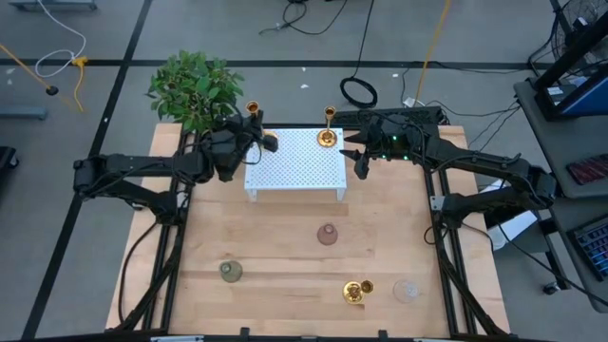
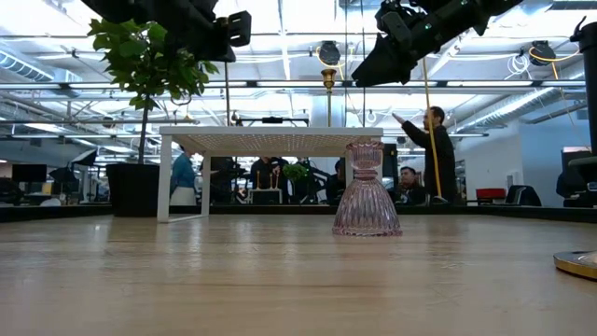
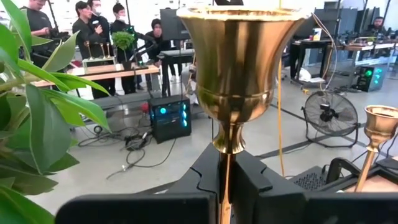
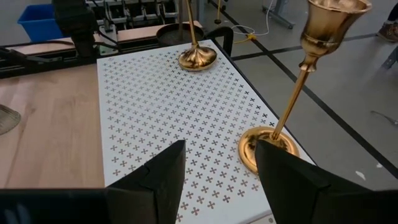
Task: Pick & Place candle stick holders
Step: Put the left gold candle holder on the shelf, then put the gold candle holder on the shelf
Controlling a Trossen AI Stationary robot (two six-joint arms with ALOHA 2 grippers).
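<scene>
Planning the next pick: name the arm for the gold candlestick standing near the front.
Right: the right gripper is open and empty, the front candlestick nearer; the left gripper straddles another candlestick.

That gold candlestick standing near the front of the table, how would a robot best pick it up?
The gold candlestick stands upright beside the clear glass holder. Probably best to come nearly level from the side and pinch its thin stem, fingers across it: the round base and cup are wider and shiny, likelier to slip.

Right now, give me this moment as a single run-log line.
left gripper: shut on gold candlestick at white stand | right gripper: open beside second candlestick | third candlestick: standing on table
</scene>
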